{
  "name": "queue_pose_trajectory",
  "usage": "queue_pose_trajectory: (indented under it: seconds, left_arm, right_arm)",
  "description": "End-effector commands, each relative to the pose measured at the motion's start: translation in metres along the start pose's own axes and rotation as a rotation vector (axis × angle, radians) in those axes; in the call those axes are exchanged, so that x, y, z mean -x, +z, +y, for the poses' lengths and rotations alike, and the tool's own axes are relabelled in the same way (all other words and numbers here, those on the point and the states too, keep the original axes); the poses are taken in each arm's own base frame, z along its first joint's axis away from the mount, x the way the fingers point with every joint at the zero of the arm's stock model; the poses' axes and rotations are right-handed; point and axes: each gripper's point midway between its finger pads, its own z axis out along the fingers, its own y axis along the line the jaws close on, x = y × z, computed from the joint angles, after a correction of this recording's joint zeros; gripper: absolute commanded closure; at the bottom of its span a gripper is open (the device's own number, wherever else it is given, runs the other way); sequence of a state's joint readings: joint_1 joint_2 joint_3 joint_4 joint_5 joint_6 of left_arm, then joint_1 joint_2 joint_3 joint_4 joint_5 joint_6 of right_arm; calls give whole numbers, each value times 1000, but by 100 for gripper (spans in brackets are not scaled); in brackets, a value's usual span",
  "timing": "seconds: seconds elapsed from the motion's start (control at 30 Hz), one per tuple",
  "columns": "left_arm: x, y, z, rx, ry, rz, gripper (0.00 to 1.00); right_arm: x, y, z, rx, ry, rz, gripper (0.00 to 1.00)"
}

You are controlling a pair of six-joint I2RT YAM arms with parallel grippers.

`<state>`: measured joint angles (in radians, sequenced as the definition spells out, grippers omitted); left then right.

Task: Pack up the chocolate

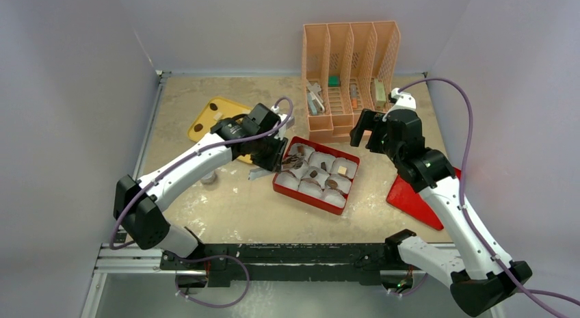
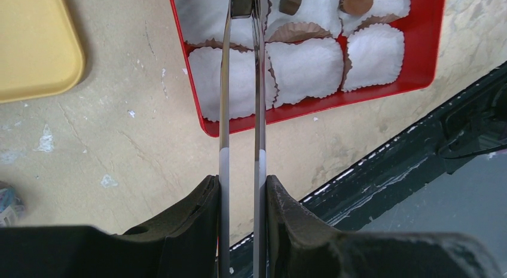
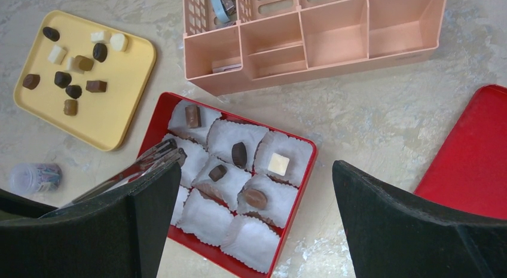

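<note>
Several dark, tan and white chocolate pieces (image 3: 74,91) lie on the yellow tray (image 3: 119,119) at the back left (image 1: 205,120). The red box (image 1: 308,202) holds white paper cups. Some cups hold a piece each, among them a dark oval (image 3: 239,153), a white square (image 3: 278,164) and a brown round one (image 3: 256,198). My left gripper (image 2: 241,182) is shut on metal tongs (image 2: 258,81). The tong tips sit over the box's left cups (image 3: 137,167); I cannot tell if they hold a piece. My right gripper (image 3: 256,165) is open and empty above the table, just right of the box.
A pink desk organizer (image 1: 349,65) stands behind the box. The red lid (image 1: 417,195) lies to the right. A small clear container (image 3: 36,177) lies left of the box. The black rail (image 2: 418,140) marks the table's front edge.
</note>
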<state>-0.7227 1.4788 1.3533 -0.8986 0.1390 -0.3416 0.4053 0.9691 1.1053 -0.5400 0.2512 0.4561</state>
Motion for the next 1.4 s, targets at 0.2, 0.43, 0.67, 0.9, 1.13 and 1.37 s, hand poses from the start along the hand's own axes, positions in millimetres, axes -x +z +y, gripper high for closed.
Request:
queue_pose_trajectory:
  seconds: [0.2,0.43,0.67,0.9,1.13,1.37]
  left_arm:
    - [19,0,-1,18,60,-34,87]
    - [16,2,-1,21,67,-21,80]
    - [18,0,2,34,72,-24,75]
    - [17,0,2,33,74,-25,71]
    - [18,0,1,31,76,-31,69]
    - [19,-2,1,31,72,-41,68]
  right_arm:
    - [22,-6,6,19,14,-63,1]
    - [23,-4,7,20,9,-62,1]
    - [23,-2,9,23,10,-59,1]
    - [21,-2,8,21,10,-56,1]
    - [20,-2,7,20,11,-57,1]
    - [19,-4,6,19,14,-58,1]
